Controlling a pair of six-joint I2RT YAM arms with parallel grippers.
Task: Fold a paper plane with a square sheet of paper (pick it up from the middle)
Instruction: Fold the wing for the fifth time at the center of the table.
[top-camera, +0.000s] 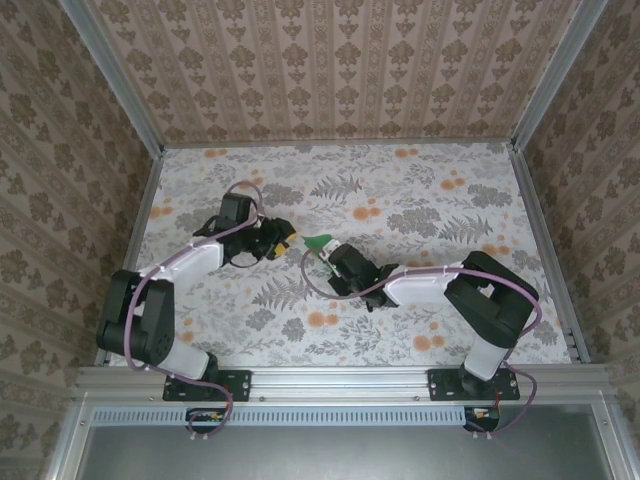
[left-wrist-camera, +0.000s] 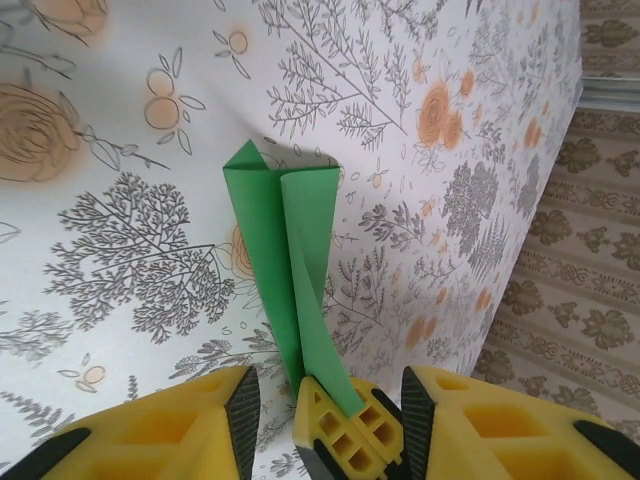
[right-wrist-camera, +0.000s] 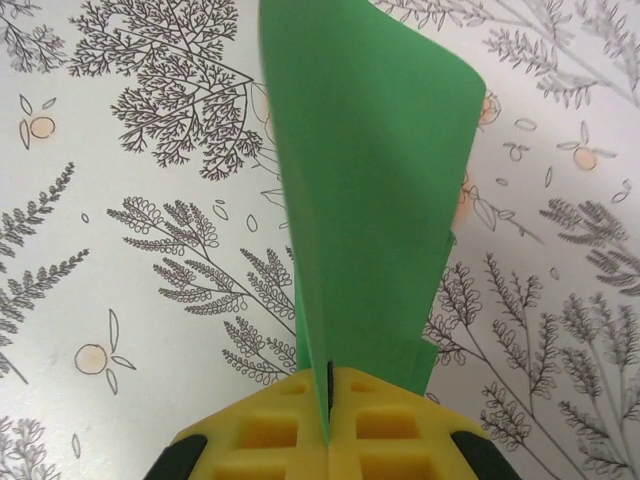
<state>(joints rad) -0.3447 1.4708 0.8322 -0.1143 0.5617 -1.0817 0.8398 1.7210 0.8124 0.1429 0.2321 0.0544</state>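
One paper plane (right-wrist-camera: 370, 200), long axis straight out of the clamped right end effector (right-wrist-camera: 328, 420); left end effector (top-camera: 283, 240) apart.

The table (top-camera: 420, 190) has a pale covering printed with grey ferns, trees and orange blossoms. Striped brown-beige damask wallpaper closes it in on three sides: the back wall (top-camera: 340, 70) at 12 o'clock, the left wall (top-camera: 60, 150) at 9, the right wall (top-camera: 600, 180) at 3. Bare aluminium posts (top-camera: 110, 75) run along the two far corners. At 6 o'clock an aluminium rail (top-camera: 340, 378) edges the table, with a grey panel (top-camera: 340, 450) beyond. The light is soft and even.
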